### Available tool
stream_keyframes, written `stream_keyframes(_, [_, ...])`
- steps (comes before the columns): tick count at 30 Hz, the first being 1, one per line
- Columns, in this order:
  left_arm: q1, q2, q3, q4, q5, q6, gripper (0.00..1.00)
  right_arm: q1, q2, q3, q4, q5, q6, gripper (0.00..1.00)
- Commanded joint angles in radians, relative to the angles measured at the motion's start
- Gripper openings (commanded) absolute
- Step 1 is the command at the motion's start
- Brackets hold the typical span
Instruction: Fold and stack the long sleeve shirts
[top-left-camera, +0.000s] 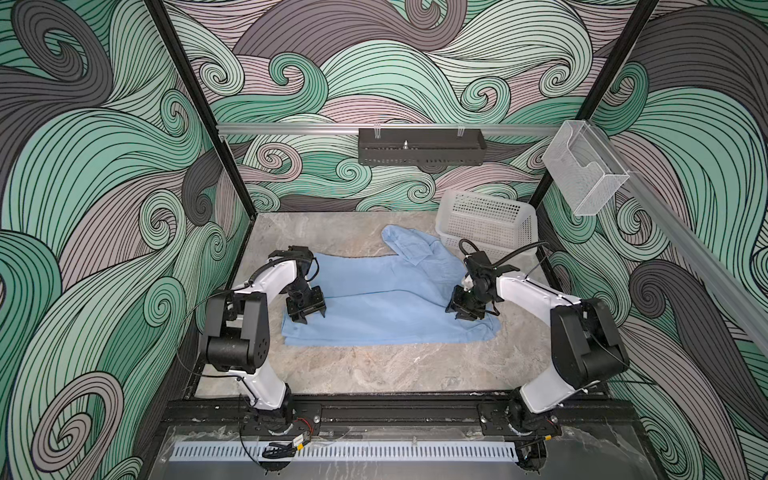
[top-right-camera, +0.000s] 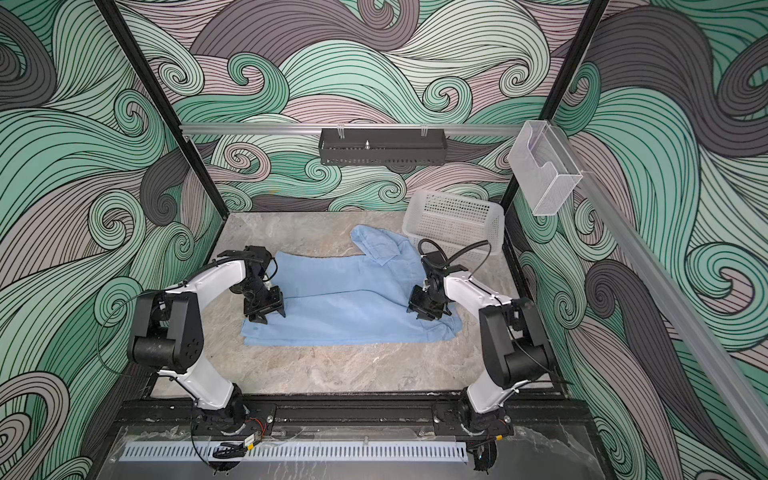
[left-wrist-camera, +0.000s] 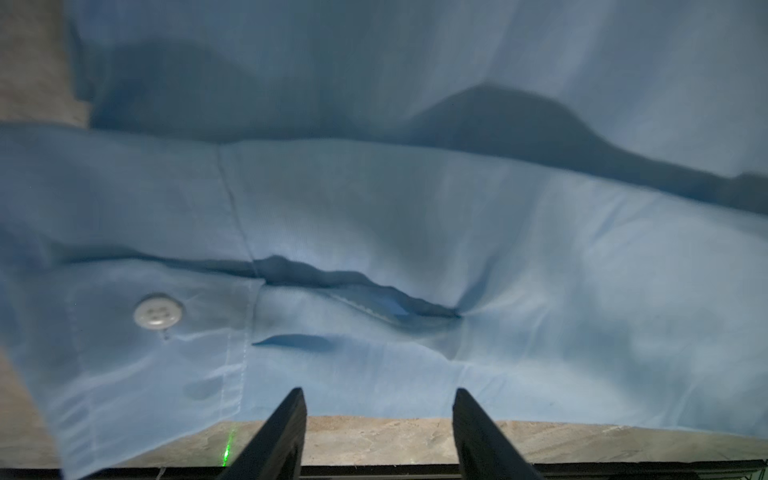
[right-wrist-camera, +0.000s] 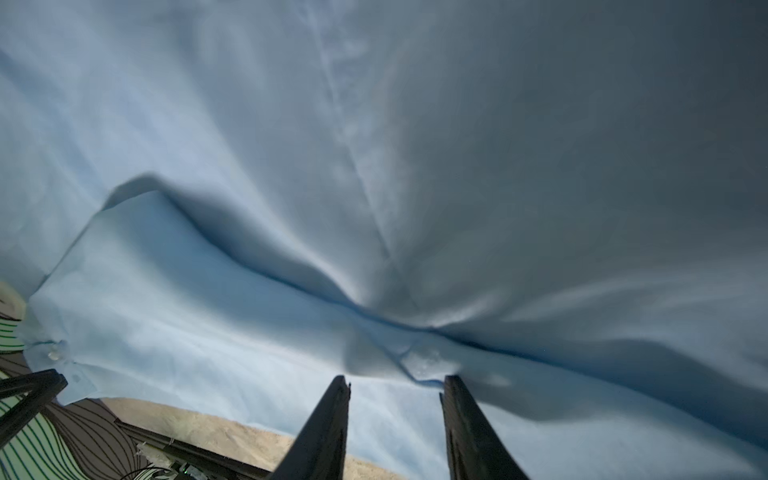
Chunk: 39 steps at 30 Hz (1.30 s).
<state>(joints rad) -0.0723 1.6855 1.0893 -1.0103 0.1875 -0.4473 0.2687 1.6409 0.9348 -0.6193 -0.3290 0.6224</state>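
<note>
On the table (top-left-camera: 374, 374), the shirt (top-left-camera: 386, 299) looks limp and light; pinch edges at nine and three o'clock; left hand (top-left-camera: 311, 318), right hand (top-left-camera: 467, 316) released.

On the grey marbled table (top-left-camera: 374, 365) we see a white perforated basket (top-left-camera: 488, 226) at about one o'clock, near the back corner. Above the table's far edge at twelve o'clock we find a black slotted tray (top-left-camera: 419, 151) hung on a metal rail (top-left-camera: 291, 129). At two o'clock a white mesh holder (top-left-camera: 584, 174) hangs, and swirl-patterned walls (top-left-camera: 104, 166) surround it all.

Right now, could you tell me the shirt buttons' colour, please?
Off-white; button clearest in the left wrist view.
</note>
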Motion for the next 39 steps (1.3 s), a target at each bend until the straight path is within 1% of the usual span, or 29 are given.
stream_keyframes(1, [0.029, -0.01, -0.052, 0.055, 0.018, -0.051, 0.6, -0.009, 0.007, -0.067, 0.032, 0.025, 0.033, 0.4])
stream_keyframes(5, [0.032, -0.033, -0.153, 0.06, -0.009, -0.062, 0.6, -0.024, -0.029, -0.146, -0.026, 0.08, 0.042, 0.4])
stream_keyframes(6, [0.022, -0.045, -0.174, 0.056, -0.03, -0.075, 0.6, -0.027, -0.043, -0.166, -0.037, 0.087, 0.042, 0.41])
stream_keyframes(8, [-0.02, -0.077, -0.169, 0.031, -0.067, -0.109, 0.61, -0.033, -0.083, -0.209, -0.067, 0.098, 0.037, 0.41])
stream_keyframes(11, [-0.022, -0.102, -0.208, 0.03, -0.033, -0.149, 0.61, -0.034, -0.138, -0.25, -0.109, 0.105, 0.025, 0.42])
stream_keyframes(13, [-0.044, -0.123, -0.225, 0.023, -0.035, -0.177, 0.61, -0.035, -0.174, -0.266, -0.135, 0.106, 0.019, 0.42])
stream_keyframes(14, [-0.051, -0.135, -0.236, 0.024, -0.017, -0.193, 0.61, -0.036, -0.19, -0.27, -0.149, 0.105, 0.014, 0.42])
stream_keyframes(15, [-0.055, -0.15, -0.25, 0.03, 0.003, -0.205, 0.61, -0.039, -0.204, -0.271, -0.165, 0.108, 0.009, 0.42])
stream_keyframes(17, [-0.073, -0.197, -0.251, 0.008, -0.004, -0.231, 0.6, -0.047, -0.236, -0.26, -0.201, 0.1, -0.007, 0.43])
stream_keyframes(18, [-0.071, -0.223, -0.246, -0.003, 0.012, -0.235, 0.6, -0.048, -0.252, -0.248, -0.217, 0.094, -0.016, 0.43])
stream_keyframes(19, [-0.07, -0.255, -0.23, -0.025, 0.009, -0.239, 0.6, -0.049, -0.28, -0.228, -0.229, 0.087, -0.03, 0.45])
stream_keyframes(20, [-0.07, -0.316, -0.198, -0.045, -0.005, -0.238, 0.6, -0.048, -0.319, -0.201, -0.241, 0.095, -0.036, 0.46])
stream_keyframes(22, [-0.064, -0.373, -0.094, -0.082, -0.04, -0.211, 0.62, -0.049, -0.381, -0.133, -0.254, 0.133, -0.048, 0.5])
stream_keyframes(24, [-0.061, -0.389, 0.038, -0.078, -0.09, -0.165, 0.64, -0.048, -0.412, -0.052, -0.247, 0.185, -0.076, 0.53])
stream_keyframes(25, [-0.06, -0.388, 0.094, -0.043, -0.113, -0.12, 0.65, -0.047, -0.415, -0.008, -0.228, 0.222, -0.105, 0.53])
stream_keyframes(27, [-0.047, -0.343, 0.199, 0.017, -0.121, -0.053, 0.67, -0.049, -0.404, 0.045, -0.155, 0.294, -0.158, 0.54])
stream_keyframes(29, [-0.042, -0.23, 0.305, 0.068, -0.111, 0.019, 0.68, -0.052, -0.362, 0.094, -0.072, 0.354, -0.213, 0.52])
stream_keyframes(30, [-0.04, -0.173, 0.352, 0.076, -0.112, 0.039, 0.68, -0.058, -0.333, 0.115, -0.044, 0.364, -0.235, 0.51])
stream_keyframes(32, [-0.034, -0.036, 0.475, 0.052, -0.131, 0.06, 0.68, -0.085, -0.245, 0.181, -0.008, 0.325, -0.282, 0.5])
stream_keyframes(34, [-0.023, 0.098, 0.608, -0.009, -0.136, 0.073, 0.69, -0.107, -0.166, 0.229, 0.034, 0.269, -0.307, 0.52])
stream_keyframes(36, [-0.002, 0.235, 0.742, -0.085, -0.114, 0.077, 0.71, -0.116, -0.099, 0.252, 0.094, 0.253, -0.308, 0.54])
stream_keyframes(37, [0.008, 0.294, 0.788, -0.102, -0.104, 0.081, 0.72, -0.121, -0.06, 0.268, 0.118, 0.253, -0.305, 0.55])
stream_keyframes(39, [0.024, 0.367, 0.834, -0.088, -0.081, 0.089, 0.72, -0.125, 0.015, 0.311, 0.139, 0.246, -0.309, 0.56])
